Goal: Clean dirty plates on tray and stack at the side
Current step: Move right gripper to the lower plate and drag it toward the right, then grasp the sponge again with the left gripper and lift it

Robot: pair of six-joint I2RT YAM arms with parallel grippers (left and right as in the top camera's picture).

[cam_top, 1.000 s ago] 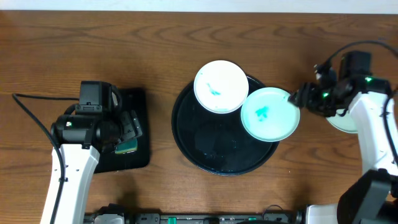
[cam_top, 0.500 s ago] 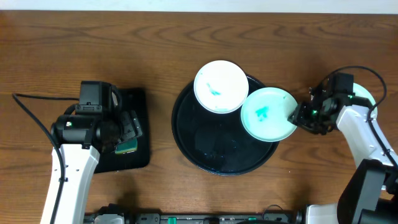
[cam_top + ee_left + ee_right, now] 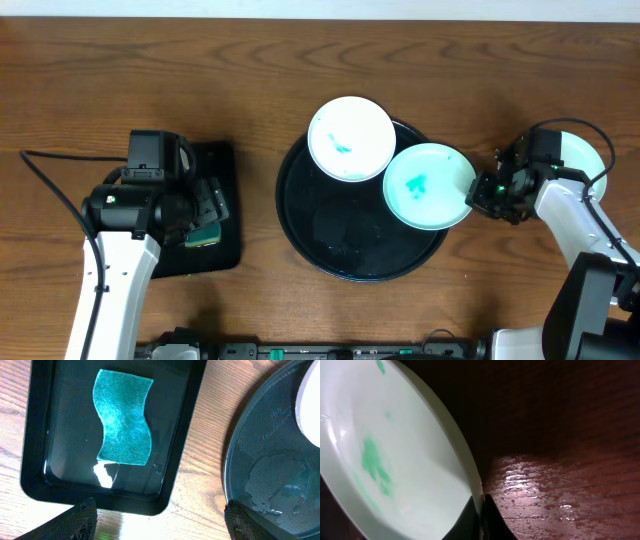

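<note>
The large round black tray [image 3: 340, 245] lies mid-table. A white plate [image 3: 350, 138] with a teal smear rests on its far rim. A pale mint plate [image 3: 425, 186] with a teal smear lies over the tray's right rim. My right gripper [image 3: 478, 188] is shut on that plate's right edge; in the right wrist view its fingertips [image 3: 481, 506] pinch the rim of the mint plate [image 3: 395, 460]. A third plate [image 3: 588, 155] sits on the table at the right, partly behind the right arm. My left gripper [image 3: 208, 212] hangs open above the sponge.
A small rectangular black tray [image 3: 222, 165] at the left holds a green sponge [image 3: 122, 417]. The left wrist view shows this rectangular tray [image 3: 185, 460], the round tray's wet floor [image 3: 270, 465], and my open left gripper [image 3: 161, 521] with bare wood showing between its fingertips.
My right gripper came down and left to the mint plate's right rim and shut on it. The plate shifted slightly left. The left arm stayed still.
</note>
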